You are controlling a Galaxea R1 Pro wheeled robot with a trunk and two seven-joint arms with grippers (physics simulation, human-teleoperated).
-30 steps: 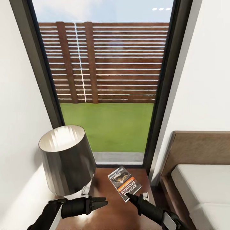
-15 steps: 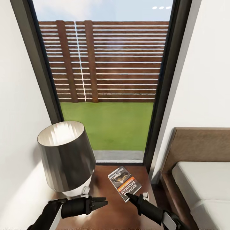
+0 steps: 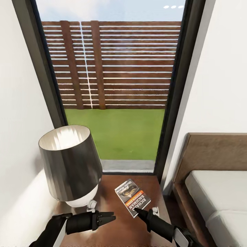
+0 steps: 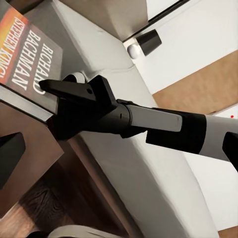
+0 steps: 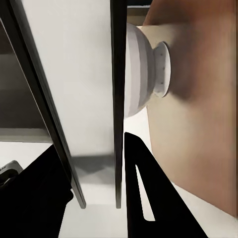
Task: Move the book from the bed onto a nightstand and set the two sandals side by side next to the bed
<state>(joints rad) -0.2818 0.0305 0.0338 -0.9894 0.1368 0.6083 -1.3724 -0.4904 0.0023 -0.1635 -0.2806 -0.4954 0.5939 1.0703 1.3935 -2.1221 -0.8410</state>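
Note:
The book (image 3: 132,197) is held flat above the dark-brown nightstand (image 3: 113,228), its orange band and "RICHARD BACHMAN" facing up. My right gripper (image 3: 138,211) holds the book's near corner between its fingers. The left wrist view shows one of its fingers (image 4: 64,87) just over the book (image 4: 25,54). My left gripper (image 3: 111,216) is held over the nightstand's front left, open and empty, pointing toward the right arm. The bed (image 3: 219,195) with its brown headboard (image 3: 212,154) stands to the right. The sandals are out of view.
A table lamp (image 3: 70,168) with a dark shade and white base (image 5: 144,69) takes up the nightstand's left half, close to my left gripper. Behind it a tall dark-framed window (image 3: 116,85) looks onto grass and a slatted fence. White walls close in on both sides.
The whole picture has shifted slightly, so the camera has moved. Both grippers and the book keep their places relative to each other.

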